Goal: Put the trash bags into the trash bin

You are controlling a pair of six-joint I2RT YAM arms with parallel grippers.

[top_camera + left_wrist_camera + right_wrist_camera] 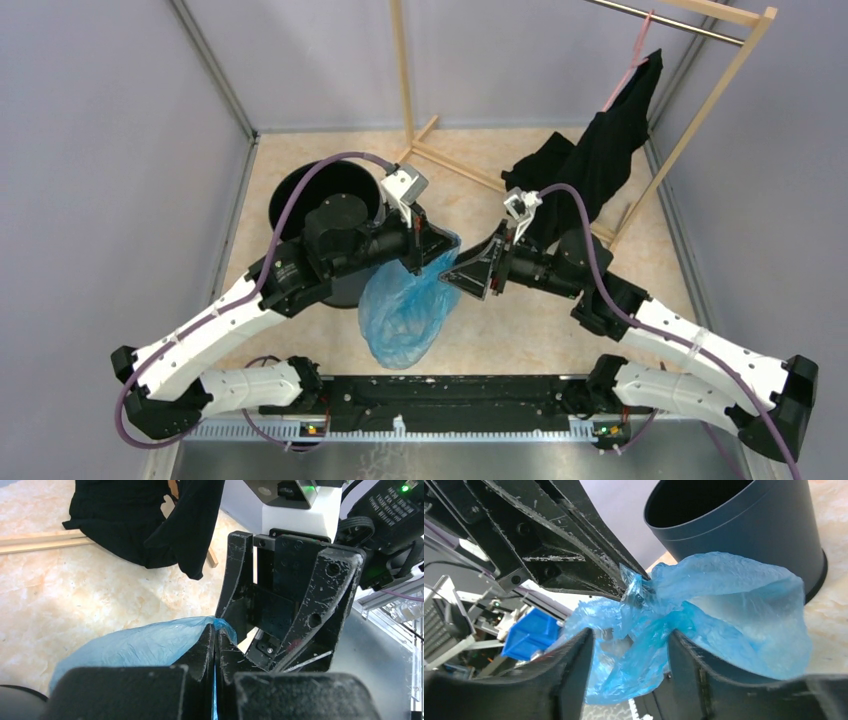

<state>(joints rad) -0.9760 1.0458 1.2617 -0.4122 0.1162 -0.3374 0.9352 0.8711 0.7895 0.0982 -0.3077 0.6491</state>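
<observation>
- The left gripper (215,642) has its jaws pressed together, pinching the top edge of the trash bag (405,312)
- The right gripper (629,645) has its jaws wide apart; bag film bunches between them, contact unclear
- The trash bag hangs outside the trash bin (300,185), at its 4 o'clock
- The left arm (300,270) hides the bin's near side
</observation>
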